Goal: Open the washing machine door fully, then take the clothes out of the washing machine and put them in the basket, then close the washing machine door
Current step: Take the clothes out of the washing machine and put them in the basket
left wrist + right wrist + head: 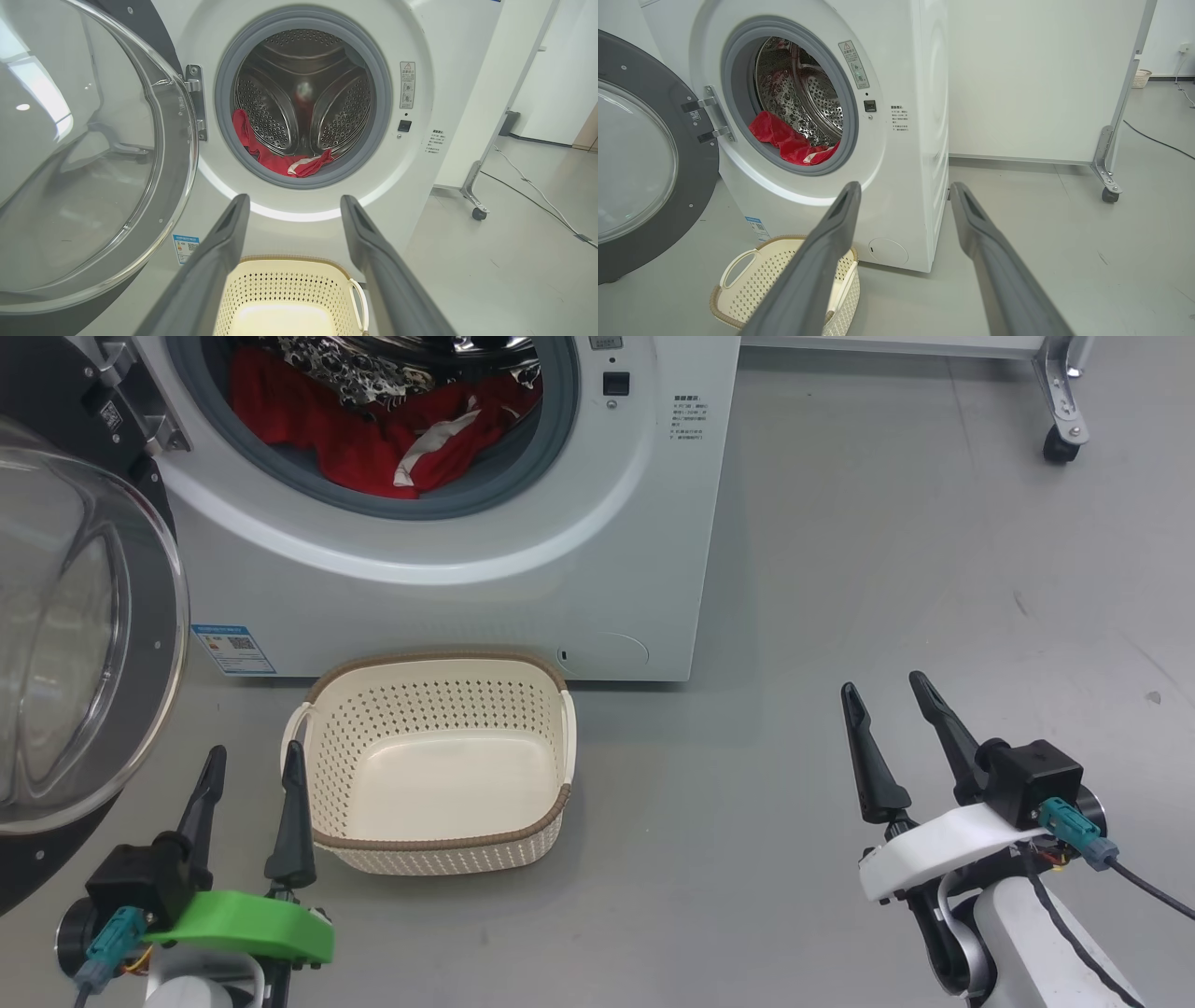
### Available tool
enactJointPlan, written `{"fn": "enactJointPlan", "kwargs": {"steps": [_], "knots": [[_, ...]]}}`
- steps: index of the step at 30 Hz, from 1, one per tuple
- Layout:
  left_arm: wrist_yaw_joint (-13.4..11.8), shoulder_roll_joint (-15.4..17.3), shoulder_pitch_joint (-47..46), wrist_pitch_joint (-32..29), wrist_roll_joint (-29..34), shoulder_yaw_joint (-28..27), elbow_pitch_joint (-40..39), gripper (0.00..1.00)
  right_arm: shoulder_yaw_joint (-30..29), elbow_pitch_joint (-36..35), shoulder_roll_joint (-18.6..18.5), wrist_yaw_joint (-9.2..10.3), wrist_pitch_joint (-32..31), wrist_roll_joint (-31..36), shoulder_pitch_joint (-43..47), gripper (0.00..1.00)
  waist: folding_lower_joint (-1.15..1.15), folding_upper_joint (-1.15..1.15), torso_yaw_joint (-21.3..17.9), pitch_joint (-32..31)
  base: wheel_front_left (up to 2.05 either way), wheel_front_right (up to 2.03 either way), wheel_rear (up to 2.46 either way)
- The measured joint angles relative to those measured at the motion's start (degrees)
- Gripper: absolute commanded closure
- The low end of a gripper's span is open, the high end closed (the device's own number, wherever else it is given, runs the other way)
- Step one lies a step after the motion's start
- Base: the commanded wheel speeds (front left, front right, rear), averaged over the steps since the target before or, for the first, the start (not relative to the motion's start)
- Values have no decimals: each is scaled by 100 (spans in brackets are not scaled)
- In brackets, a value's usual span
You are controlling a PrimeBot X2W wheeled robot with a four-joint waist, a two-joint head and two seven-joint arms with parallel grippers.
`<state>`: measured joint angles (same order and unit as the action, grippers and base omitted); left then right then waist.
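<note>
I have the washing machine (448, 607) in front of me with its door (84, 635) swung out on the hinge at the left of the porthole, the glass bowl bulging toward the camera at the left edge of the head view. The red clothes (364, 429) lie in the bottom of the steel drum (303, 93), with a white strip showing among them and the front fold spilling onto the grey gasket. The cream basket (439, 709) sits on the grey floor (840, 569) just in front of the machine, below the porthole, a little right of the small blue label (233, 649). My left gripper (255, 751) hangs low at the lower left, its jaws spread wide and holding nothing. Its inner finger lines up with the basket's left handle, and I cannot tell whether they touch. In the left wrist view the left gripper (294, 200) points at the porthole, with the basket (289, 289) between the two fingers, the clothes (280, 163) above it and the door (84, 154) to the left. My right gripper (882, 683) is well apart from the basket, over bare floor at the lower right, jaws likewise spread and gripping nothing. Its wrist view shows the right gripper (906, 185) aimed at the machine's front right corner (920, 116), with the clothes (784, 140), door (640, 158) and basket (756, 280) off to the left.
</note>
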<state>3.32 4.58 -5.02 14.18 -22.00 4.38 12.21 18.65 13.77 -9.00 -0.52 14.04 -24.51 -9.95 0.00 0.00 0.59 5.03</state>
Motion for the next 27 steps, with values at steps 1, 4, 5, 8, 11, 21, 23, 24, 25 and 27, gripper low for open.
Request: {"fn": "enactJointPlan", "kwargs": {"steps": [1,4,5,8,11,21,23,24,25,27], "knots": [[0,1,0,0,0,1,0,0,0,0,1,0,0,0,0,0,0,0,-1,1,0,0,0],[0,7,0,0,2,5,0,0,0,3,4,-1,0,0,-1,0,0,0,-5,2,0,0,0],[0,8,0,0,2,5,0,0,0,3,7,-1,0,0,-1,0,0,0,-7,2,0,0,0],[0,11,0,0,2,9,0,0,0,4,16,-2,0,0,-2,0,0,0,-13,3,0,0,0],[0,63,0,0,67,77,0,0,0,10,18,-2,0,0,-2,0,0,0,-19,2,0,0,0],[51,96,0,-59,97,194,-1,0,-4,21,24,-9,0,0,-3,0,0,0,-38,-4,7,-7,0],[51,113,0,-59,100,212,-7,0,-7,23,29,-9,0,0,-3,0,0,0,-40,-5,28,-28,0],[51,130,0,-59,100,213,-8,0,-7,23,34,-9,0,0,-3,0,0,0,-41,-5,34,-34,0],[51,143,0,-59,100,211,-10,0,-9,24,37,-9,0,0,-3,0,0,0,-41,-6,38,-38,0],[51,144,0,-59,100,210,-12,0,-12,30,40,-9,0,0,-3,0,0,0,-42,-9,45,-45,0]]}}
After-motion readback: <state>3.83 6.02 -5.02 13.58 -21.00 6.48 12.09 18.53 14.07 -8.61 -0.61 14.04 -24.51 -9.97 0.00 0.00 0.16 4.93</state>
